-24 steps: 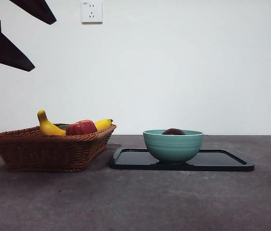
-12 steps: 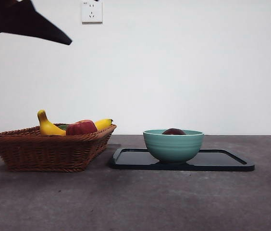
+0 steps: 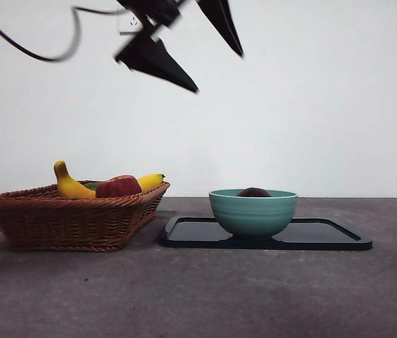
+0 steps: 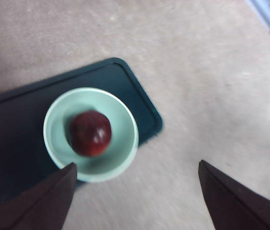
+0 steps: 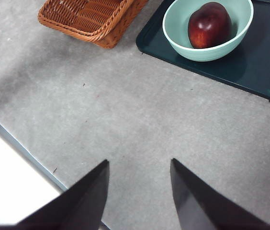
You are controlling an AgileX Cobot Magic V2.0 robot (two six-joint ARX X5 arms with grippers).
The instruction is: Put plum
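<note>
On the left of the table sits a wicker basket (image 3: 72, 215) holding a banana (image 3: 68, 184) and a red apple (image 3: 119, 186); something green shows between them, too little to name. High above the gap between basket and bowl hangs the left gripper (image 3: 198, 53), jaws spread wide and holding nothing, a cable looping off behind it.

The relation that matters is both sideways and down. In the left wrist view the plum (image 4: 90, 133) lies below that gripper and off toward one jaw rather than midway between the two, so I judge it needs to shift sideways before it drops. The plum rests inside the green bowl (image 3: 253, 212), a little off centre toward one wall, and the bowl stands on the dark tray (image 3: 325, 236). It looks nearly round, perhaps slightly longer one way, so I doubt the grip angle matters much.

The right gripper (image 5: 140, 191) is also spread and empty, well apart from the bowl, and shows in the front view only as a tip at the top corner. The left arm is plainly nearer.

From the front only the plum's top peeks over the rim. The left wrist view is blurred, and the tray runs off its edge.
</note>
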